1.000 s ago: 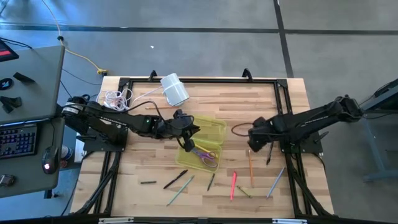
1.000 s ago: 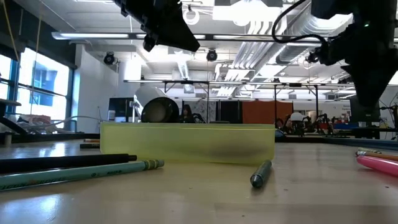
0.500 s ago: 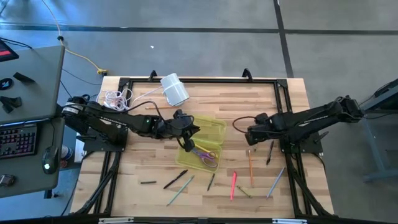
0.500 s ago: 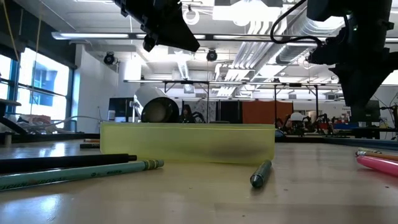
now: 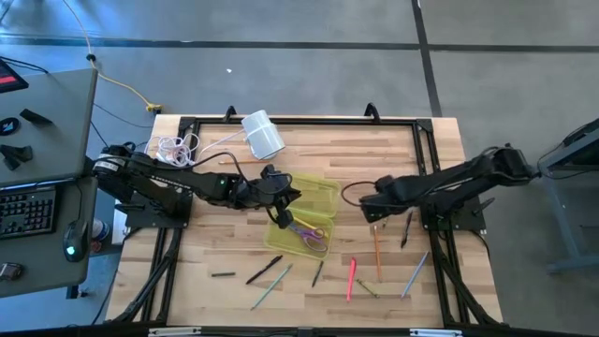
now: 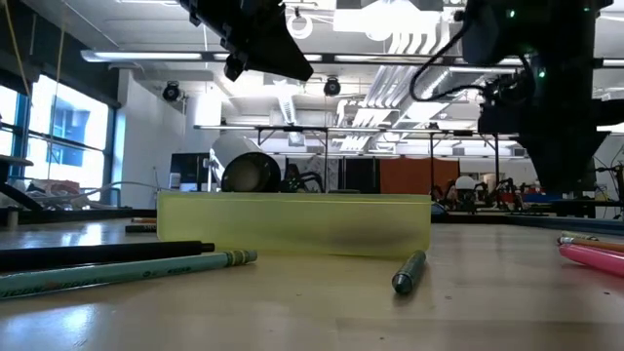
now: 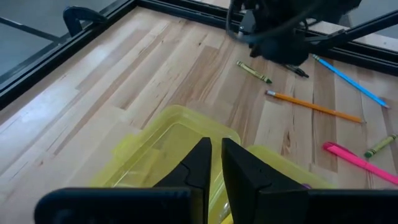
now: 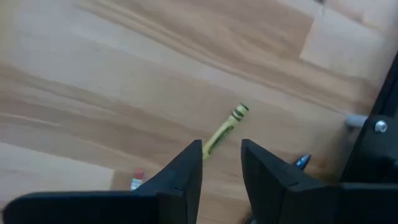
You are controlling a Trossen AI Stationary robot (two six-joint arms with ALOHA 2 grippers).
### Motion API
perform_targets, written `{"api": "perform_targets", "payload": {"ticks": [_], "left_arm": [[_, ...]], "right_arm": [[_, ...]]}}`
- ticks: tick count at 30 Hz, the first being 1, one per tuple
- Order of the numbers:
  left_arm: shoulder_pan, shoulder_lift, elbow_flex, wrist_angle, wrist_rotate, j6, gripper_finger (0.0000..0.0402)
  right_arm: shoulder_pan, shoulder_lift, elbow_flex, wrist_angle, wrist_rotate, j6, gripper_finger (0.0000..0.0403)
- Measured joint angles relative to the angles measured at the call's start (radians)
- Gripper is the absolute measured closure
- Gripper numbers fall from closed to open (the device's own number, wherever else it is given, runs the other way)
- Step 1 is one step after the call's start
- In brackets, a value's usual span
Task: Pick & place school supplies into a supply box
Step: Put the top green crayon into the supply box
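Scissors w/ purple-and-teal handles [image 5: 311, 234] lie inside translucent yellow-green plastic box [image 5: 323, 194]; we see left gripper [image 5: 292, 197] above it, fingers nearly together, empty; right gripper [image 5: 369, 210] slightly parted over yellow crayon [image 8: 223, 129]; orange pencil [image 5: 378, 254] beside it.

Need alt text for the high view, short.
Overhead: the left gripper hovers over the open yellow-green supply box, which holds scissors. The right gripper hangs beside the box near an orange pencil; more pens and pencils lie scattered on the wooden table.
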Motion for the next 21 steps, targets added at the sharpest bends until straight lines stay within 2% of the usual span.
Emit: {"api": "perform_targets", "payload": {"ticks": [11, 21], "left_arm": [[0.000, 0.000, 0.001, 0.001, 0.004, 0.000, 0.0330], [0.000, 0.000, 0.001, -0.006, 0.008, 0.000, 0.0330]], "right_arm": [[0.000, 0.109, 0.000, 0.011, 0.028, 0.103, 0.0349], [0.001, 0.164, 0.000, 0.008, 0.023, 0.159, 0.0331]]}}
